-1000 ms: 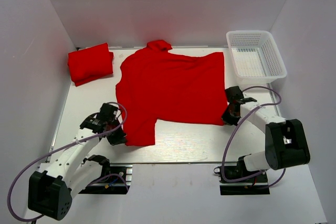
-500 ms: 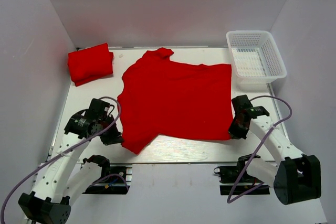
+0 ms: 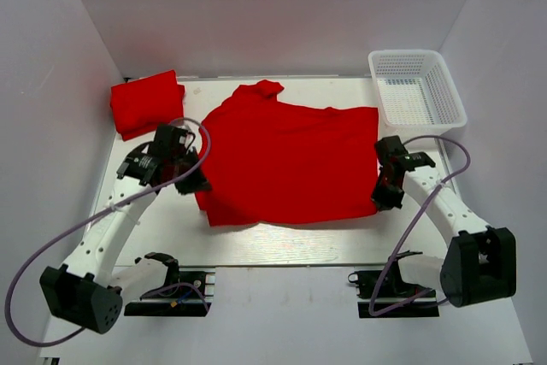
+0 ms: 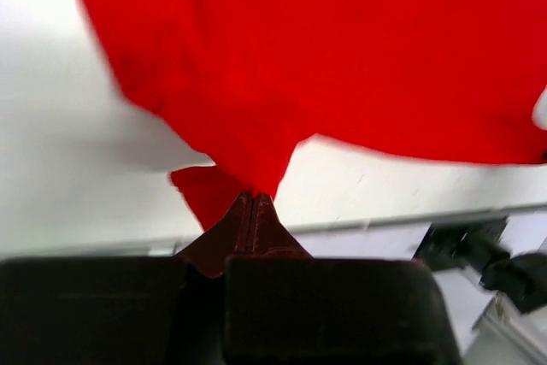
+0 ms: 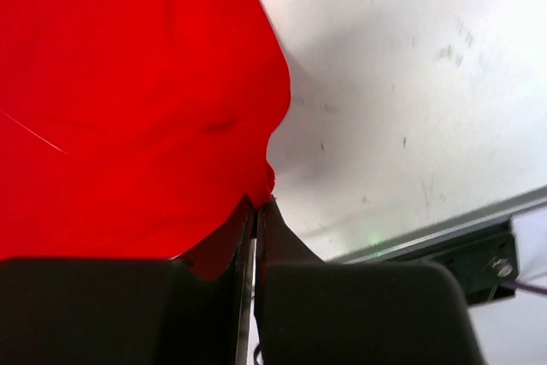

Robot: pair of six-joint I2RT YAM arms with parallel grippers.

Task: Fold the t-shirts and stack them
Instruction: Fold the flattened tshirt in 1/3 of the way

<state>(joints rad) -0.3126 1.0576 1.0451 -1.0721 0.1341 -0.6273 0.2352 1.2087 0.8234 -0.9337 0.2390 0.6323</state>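
Note:
A spread red t-shirt (image 3: 291, 160) lies across the middle of the table, one sleeve at the far edge. My left gripper (image 3: 195, 184) is shut on its left edge, and the cloth (image 4: 342, 57) hangs from the closed jaws in the left wrist view. My right gripper (image 3: 382, 197) is shut on the shirt's near right corner (image 5: 128, 108), lifted a little off the table. A second red t-shirt (image 3: 147, 103) lies folded at the far left corner.
A white mesh basket (image 3: 416, 91) stands at the far right corner. White walls close in the table (image 3: 291, 241) on three sides. The arm bases and cables sit at the near edge.
My left gripper has moved away from the near edge, dragging the shirt's near left part inward. My right gripper has risen slightly. The shirt's lower left flap is now lifted.

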